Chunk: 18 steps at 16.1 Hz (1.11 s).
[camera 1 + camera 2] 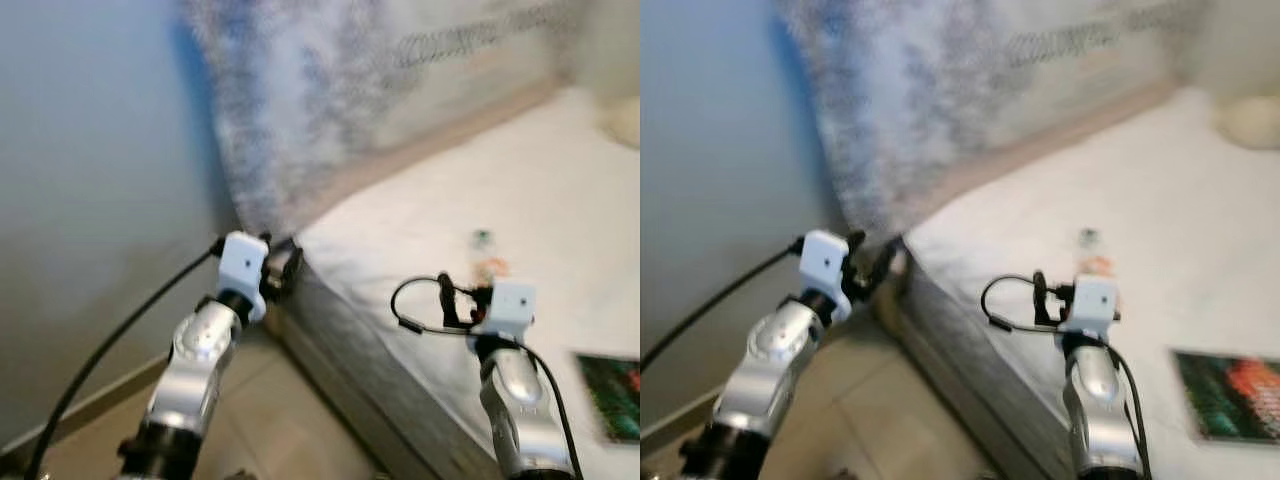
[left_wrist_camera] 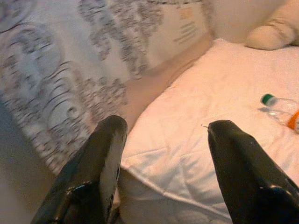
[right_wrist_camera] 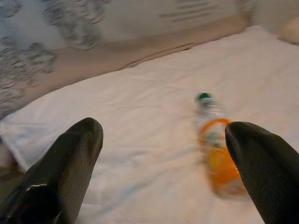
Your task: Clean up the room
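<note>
Right now the bottle [image 3: 216, 144], green cap, orange label, lies on its side on the bed [image 1: 560, 190], well in from the corner nearest the robot. Right gripper [image 3: 166, 163] hangs just short of it, fingers spread wide, nothing held. Left gripper [image 2: 166, 163] sits by that corner, fingers apart too, empty. To grab well: probably close across the bottle's body, w/ care since it may roll. White sheet, a flat card [image 1: 1230, 395] nr the front edge, patterned headboard [image 1: 330, 90] behind.

A bed [image 1: 520, 190] with a white sheet fills the right side; its grey base [image 1: 370, 370] meets a pale tiled floor [image 1: 280, 410]. A plain bluish wall [image 1: 90, 150] stands at left; a grey-patterned fabric [image 1: 300, 90] hangs behind the bed.
</note>
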### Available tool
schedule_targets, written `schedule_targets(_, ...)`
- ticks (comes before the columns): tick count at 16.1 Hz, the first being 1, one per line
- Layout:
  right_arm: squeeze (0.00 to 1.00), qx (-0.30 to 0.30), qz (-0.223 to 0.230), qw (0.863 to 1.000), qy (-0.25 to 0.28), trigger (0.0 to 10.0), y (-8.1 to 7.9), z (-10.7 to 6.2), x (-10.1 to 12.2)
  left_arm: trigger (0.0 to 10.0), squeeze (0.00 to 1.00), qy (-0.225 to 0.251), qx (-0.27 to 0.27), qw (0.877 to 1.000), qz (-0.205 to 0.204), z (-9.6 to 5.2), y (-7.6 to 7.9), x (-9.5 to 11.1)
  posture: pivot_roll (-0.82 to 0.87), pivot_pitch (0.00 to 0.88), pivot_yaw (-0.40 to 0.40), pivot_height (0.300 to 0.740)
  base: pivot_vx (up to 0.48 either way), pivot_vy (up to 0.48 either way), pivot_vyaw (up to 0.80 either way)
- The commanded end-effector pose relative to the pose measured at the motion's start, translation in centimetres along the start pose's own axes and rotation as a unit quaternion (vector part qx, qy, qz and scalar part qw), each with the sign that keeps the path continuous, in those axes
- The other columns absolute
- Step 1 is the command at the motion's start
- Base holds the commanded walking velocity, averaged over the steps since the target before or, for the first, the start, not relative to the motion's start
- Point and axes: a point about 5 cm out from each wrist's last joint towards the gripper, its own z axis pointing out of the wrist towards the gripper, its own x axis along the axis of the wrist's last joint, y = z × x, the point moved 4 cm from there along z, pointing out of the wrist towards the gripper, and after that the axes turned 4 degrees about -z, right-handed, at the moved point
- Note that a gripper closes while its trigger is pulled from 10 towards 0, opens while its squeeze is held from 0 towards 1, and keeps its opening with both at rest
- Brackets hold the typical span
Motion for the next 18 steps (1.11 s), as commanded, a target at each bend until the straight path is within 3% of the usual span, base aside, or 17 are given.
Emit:
schedule_targets(1, 0.0, -0.001, 0.009, 1.0, 0.007, 10.0, -0.3, 0.1, 0.3, 10.0, 0.0, -0.004, 0.008, 1.0, 0.004, 0.4, -0.7, 0.0, 0.15, 0.0, -0.032, 0.728, 0.0, 0.0, -0.73)
schedule_targets(4, 0.0, -0.021, 0.033, 0.999, 0.027, 10.0, 0.3, 0.2, 1.0, 10.0, 0.0, 0.003, 0.033, 0.999, -0.012, 0.5, -2.0, -0.1, 0.13, 0.0, -0.027, 0.728, 0.0, 0.0, -0.73)
schedule_targets(9, 0.0, -0.03, 0.029, 0.999, 0.028, 10.0, 0.9, -0.2, 0.7, 10.0, 0.0, 0.04, 0.019, 0.999, -0.025, 0.5, -1.6, 0.7, 0.12, 0.0, -0.024, 0.728, 0.058, -0.136, -0.73)
schedule_targets(11, 0.0, -0.028, 0.024, 0.999, 0.029, 10.0, 0.8, -0.2, 0.8, 10.0, 0.0, 0.039, 0.008, 0.999, -0.001, 0.6, -1.3, 0.7, 0.12, 0.0, -0.024, 0.728, 0.293, -0.377, -0.73)
schedule_targets(14, 0.0, -0.027, 0.02, 0.999, 0.023, 10.0, 0.7, -0.2, 0.4, 10.0, 0.0, 0.034, 0.003, 0.999, -0.017, 0.6, -1.1, 0.3, 0.12, 0.0, -0.025, 0.728, 0.374, -0.214, -0.73)
schedule_targets(18, 0.0, -0.008, 0.024, 0.999, 0.023, 10.0, -0.1, -0.3, 0.1, 10.0, 0.0, 0.016, 0.021, 1.0, -0.007, 0.5, -1.4, -0.5, 0.12, 0.0, -0.025, 0.728, 0.0, 0.0, -0.54)
